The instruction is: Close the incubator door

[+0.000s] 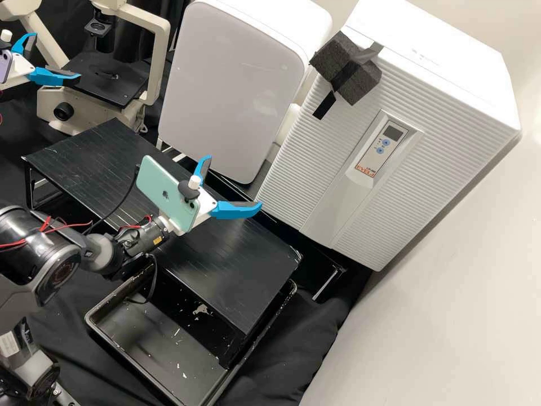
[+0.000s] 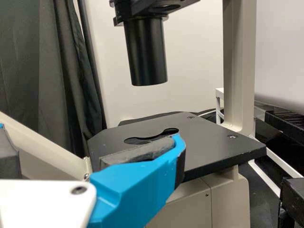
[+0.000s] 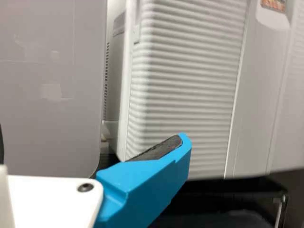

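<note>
The white incubator (image 1: 304, 152) stands at the right, its ribbed door facing the bench. Along the door's top edge no gap is visible. A dark foam block (image 1: 352, 70) is taped at its upper left corner. My right gripper (image 1: 235, 181) stands open over the black platform, one fingertip overlapping the door's lower left corner; whether they touch I cannot tell. In the right wrist view, one blue finger of the right gripper (image 3: 92, 142) lies before the ribbed door (image 3: 190, 90). At the far left, my left gripper (image 1: 56, 55) is open; the left wrist view has the left gripper (image 2: 92, 147) by a microscope stage.
A smooth-fronted white cabinet (image 1: 225, 84) stands left of the incubator. The microscope (image 1: 160, 62) is at the back left. Below the right arm are the black platform (image 1: 248, 270) and a black tray (image 1: 163, 344). A pale wall (image 1: 451, 299) borders the right side.
</note>
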